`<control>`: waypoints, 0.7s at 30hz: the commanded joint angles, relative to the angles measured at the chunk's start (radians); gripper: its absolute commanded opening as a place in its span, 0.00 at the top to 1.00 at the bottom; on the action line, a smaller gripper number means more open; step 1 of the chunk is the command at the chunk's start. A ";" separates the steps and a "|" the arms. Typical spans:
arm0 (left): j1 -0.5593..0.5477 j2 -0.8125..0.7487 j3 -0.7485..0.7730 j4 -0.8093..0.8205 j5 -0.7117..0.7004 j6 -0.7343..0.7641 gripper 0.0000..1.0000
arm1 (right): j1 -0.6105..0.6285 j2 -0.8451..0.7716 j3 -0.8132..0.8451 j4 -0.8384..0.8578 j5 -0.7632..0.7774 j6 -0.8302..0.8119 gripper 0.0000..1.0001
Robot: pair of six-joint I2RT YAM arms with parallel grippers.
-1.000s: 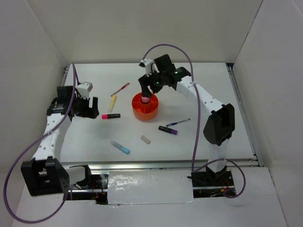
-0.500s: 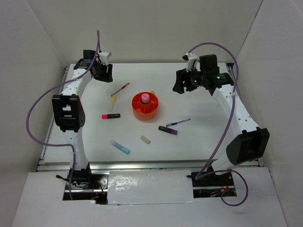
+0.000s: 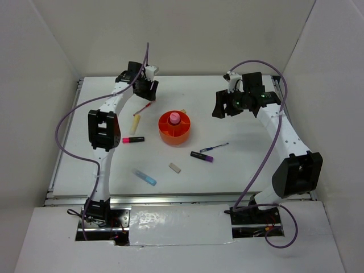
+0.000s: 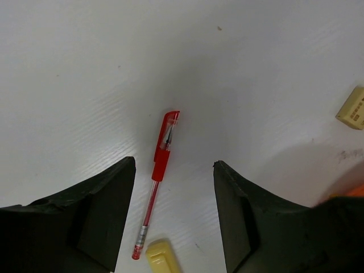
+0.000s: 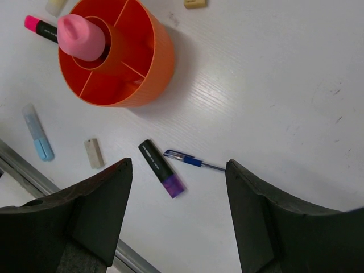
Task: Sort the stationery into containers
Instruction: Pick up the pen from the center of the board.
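Red pen: a thin red plastic gel pen with a clear barrel (image 4: pixel 158 190) lay on the white table (image 3: pixel 250 165) toward the far left corner, directly under the left gripper (image 4: pixel 173 187). It looked light, stiff and round, so likely to roll or skid; the capped red end seemed the best place to pinch it, across the barrel.
Left claw: its jaws stood apart on either side of the pen, holding nothing.
Right claw: the right gripper (image 5: pixel 176 187) hung over the right half of the table, jaws wide and empty.
Close neighbour: a pale yellow marker (image 4: pixel 162 256) lay just beside the pen's tip and could be nudged on the way down.
Container: the round orange plastic organizer with divided compartments (image 5: pixel 151 62) stood near the middle of the table, a pink cylinder (image 5: pixel 82 37) upright in its central cup.
Other pieces: a pink-black marker (image 3: pixel 133 139), a light blue marker (image 3: pixel 145 177), a small grey-white eraser block (image 3: pixel 174 168), a purple-black marker (image 5: pixel 161 168) and a thin blue pen (image 5: pixel 193 161) lay loose on the table, all well apart from the red pen.
Obstruction: judged slight; only the yellow marker crowded the pick.
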 commanded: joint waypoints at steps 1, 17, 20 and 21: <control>-0.009 0.044 0.025 -0.022 -0.032 -0.001 0.31 | -0.006 -0.025 -0.003 -0.003 -0.010 -0.004 0.27; -0.003 0.114 0.011 -0.051 -0.055 0.013 0.49 | 0.015 -0.013 -0.003 0.002 -0.009 0.001 0.29; -0.004 0.116 0.010 -0.059 -0.058 0.008 0.70 | 0.017 -0.014 0.000 -0.003 -0.003 -0.004 0.29; -0.004 0.117 0.008 -0.060 -0.063 0.007 0.79 | 0.017 -0.016 -0.002 -0.004 -0.003 -0.007 0.29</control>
